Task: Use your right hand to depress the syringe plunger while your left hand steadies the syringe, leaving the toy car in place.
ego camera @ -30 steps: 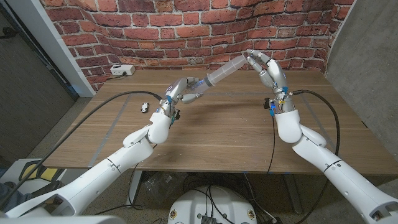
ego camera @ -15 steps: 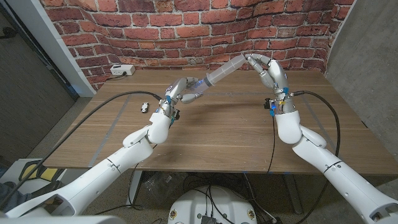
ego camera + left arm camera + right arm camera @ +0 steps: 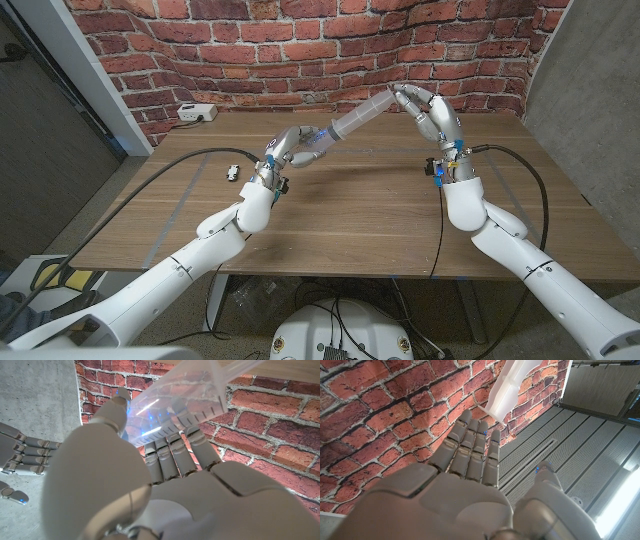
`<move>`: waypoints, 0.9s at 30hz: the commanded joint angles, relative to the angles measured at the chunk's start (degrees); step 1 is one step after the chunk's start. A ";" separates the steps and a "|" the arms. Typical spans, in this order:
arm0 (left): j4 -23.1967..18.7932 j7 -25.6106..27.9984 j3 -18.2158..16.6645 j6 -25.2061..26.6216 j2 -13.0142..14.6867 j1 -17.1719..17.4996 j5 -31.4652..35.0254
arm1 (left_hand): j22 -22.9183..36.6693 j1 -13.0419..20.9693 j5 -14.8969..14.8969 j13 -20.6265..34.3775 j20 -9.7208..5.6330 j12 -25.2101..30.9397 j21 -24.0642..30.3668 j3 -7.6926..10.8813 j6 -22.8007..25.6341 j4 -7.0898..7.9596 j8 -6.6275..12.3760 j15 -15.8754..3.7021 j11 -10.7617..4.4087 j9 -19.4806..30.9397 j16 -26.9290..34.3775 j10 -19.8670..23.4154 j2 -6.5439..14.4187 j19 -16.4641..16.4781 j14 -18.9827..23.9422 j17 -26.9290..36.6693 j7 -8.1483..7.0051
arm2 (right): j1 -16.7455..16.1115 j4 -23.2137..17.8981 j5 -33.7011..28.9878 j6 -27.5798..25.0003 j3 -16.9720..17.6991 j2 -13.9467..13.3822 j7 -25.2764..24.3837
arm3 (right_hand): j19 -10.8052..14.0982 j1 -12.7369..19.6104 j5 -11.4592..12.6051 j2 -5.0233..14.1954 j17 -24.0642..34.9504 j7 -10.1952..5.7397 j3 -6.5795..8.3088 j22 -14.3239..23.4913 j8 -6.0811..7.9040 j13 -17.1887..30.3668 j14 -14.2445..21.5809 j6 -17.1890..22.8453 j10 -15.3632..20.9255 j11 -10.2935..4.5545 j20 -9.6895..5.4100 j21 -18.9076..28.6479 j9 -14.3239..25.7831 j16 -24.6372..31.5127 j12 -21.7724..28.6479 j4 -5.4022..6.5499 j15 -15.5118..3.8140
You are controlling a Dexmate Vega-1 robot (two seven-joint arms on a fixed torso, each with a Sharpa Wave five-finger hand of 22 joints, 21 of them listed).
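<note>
While my left hand (image 3: 293, 147) wraps round the lower barrel of the syringe (image 3: 352, 118), much of that barrel is hidden inside my curled fingers (image 3: 176, 455), and in the left wrist view the clear tube (image 3: 175, 402) runs out past the frame's edge, so I cannot see its far end there. From the head view my left arm reaches in from the near corner and lifts the syringe above the table (image 3: 360, 210), tilted up toward my right side. My right hand (image 3: 430, 112) stands raised on its forearm, fingers bent over the syringe's upper end and touching it; whether the plunger is fully in I cannot make out. In the right wrist view the white plunger end (image 3: 509, 387) sits just beyond my fingertips (image 3: 470, 425), cut off by the frame. This hand holds nothing closed; it presses on the end with fingers partly curled. Farther left on the table lies the toy car (image 3: 232, 172), small and blurred, well apart from both hands. Beyond it, near the brick wall (image 3: 250, 45), sits a white power strip (image 3: 196, 113).
</note>
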 commanded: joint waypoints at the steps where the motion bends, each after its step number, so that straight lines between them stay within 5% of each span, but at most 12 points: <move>1: -0.74 0.56 -0.38 0.04 0.24 0.76 0.04 | 0.31 3.65 0.35 0.19 -0.81 0.21 0.30 5.06 6.03 4.60 0.08 -3.20 -2.40 0.19 0.09 2.98 5.88 0.67 2.19 0.32 1.04 | 0.09 0.02 1.25 0.82 -0.33 -0.45 0.92 | 1.16 0.88 -0.05 0.52 0.07 0.16 0.41 0.29 0.26 0.09 1.52 1.40 1.22 -0.52 -0.43 -0.08 0.08 0.38 -0.12 0.09 -0.54; 8: -0.90 1.28 -0.52 -0.87 0.33 0.85 0.42 | 0.32 3.59 0.36 0.21 -0.81 0.16 0.33 5.15 6.02 4.59 -0.03 -3.24 -2.72 0.20 0.08 3.12 5.89 0.61 2.24 0.32 0.97 | 0.39 0.55 0.67 2.10 -0.28 -0.49 0.55 | 4.32 1.47 -0.18 0.91 0.07 0.79 0.75 0.30 0.84 0.12 4.54 4.29 3.73 -0.20 -0.96 0.60 0.09 0.90 0.22 -0.01 -1.23; 27: -2.01 -1.01 -0.11 0.84 0.88 -0.22 2.05 | 0.33 3.43 0.36 0.35 -0.76 0.07 0.44 5.33 6.21 4.59 -0.18 -3.28 -2.56 0.21 0.04 3.27 5.85 0.62 2.23 0.33 1.00 | 0.43 -1.10 -0.23 0.75 -0.26 -1.69 2.89 | 7.18 1.94 -0.42 1.40 0.13 0.38 1.10 0.41 1.08 0.15 8.20 7.42 6.75 -1.24 -1.87 1.01 0.05 1.32 0.45 0.08 -2.84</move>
